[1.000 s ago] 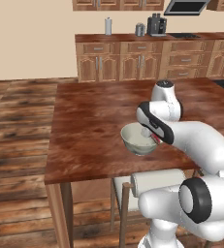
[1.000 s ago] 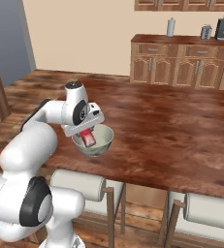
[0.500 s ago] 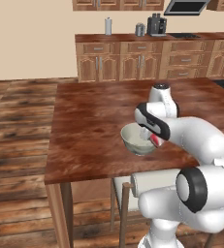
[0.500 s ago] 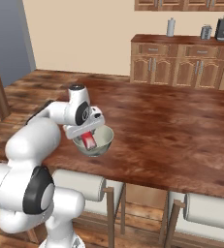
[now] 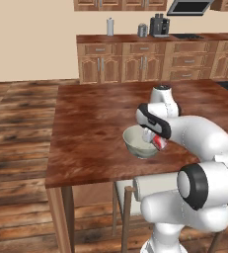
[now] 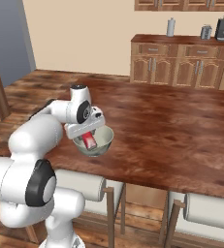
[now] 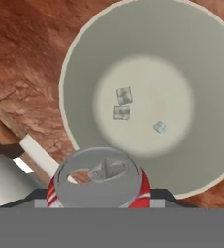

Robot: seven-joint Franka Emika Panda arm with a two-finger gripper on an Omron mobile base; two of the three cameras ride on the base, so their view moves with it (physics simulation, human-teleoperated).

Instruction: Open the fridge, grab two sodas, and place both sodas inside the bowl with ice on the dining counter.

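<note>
Gripper [image 6: 88, 137] of mine pinching small red can with silver top [image 7: 100, 180], over rim of round pale grey-green bowl [image 7: 84, 43] on reddish-brown wooden table [image 5: 93, 118].

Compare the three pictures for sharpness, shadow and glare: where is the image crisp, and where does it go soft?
Left base view: even flat light, soft glossy sheen on the dining counter, faint shadow by the bowl. Right base view: same flat light, far cabinets slightly soft. Hand view: the red can looms large and blurry-edged at the bottom, the bowl's ice cubes look coarse and pixelated; no harsh glare anywhere.
</note>
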